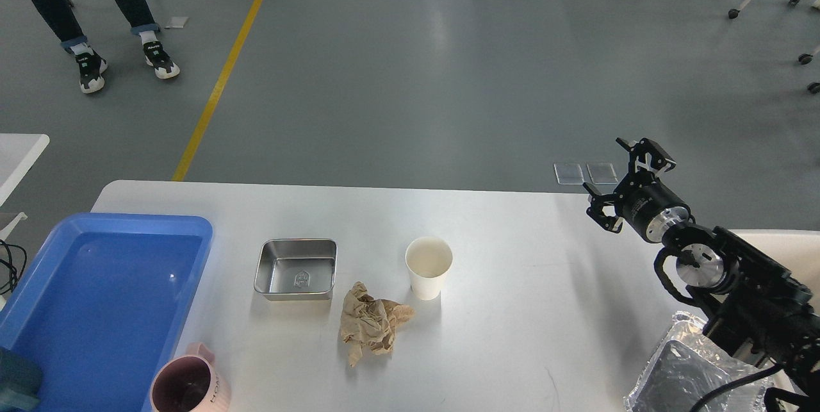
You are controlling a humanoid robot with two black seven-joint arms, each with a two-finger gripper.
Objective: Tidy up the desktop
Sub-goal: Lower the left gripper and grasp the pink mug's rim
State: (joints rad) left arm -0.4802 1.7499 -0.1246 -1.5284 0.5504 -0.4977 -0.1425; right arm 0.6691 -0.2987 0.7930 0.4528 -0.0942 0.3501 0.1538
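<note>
The glossy white desktop (pixel 512 309) fills the lower half of the head view. On it stand a square steel tray (pixel 295 269), a white paper cup (pixel 428 266) and a crumpled brown paper (pixel 371 322) just in front of them. A pink mug (pixel 187 387) sits at the near left edge. My right gripper (pixel 624 178) hovers open over the desktop's far right corner, with nothing between its fingers. My left gripper is out of view.
A blue plastic tray (pixel 109 296) lies on the left end of the desktop. A foil-lined bin (pixel 688 373) sits at the lower right under my right arm. A seated person's legs (pixel 96 21) show at the far left, and a small white side table (pixel 16 156) stands left.
</note>
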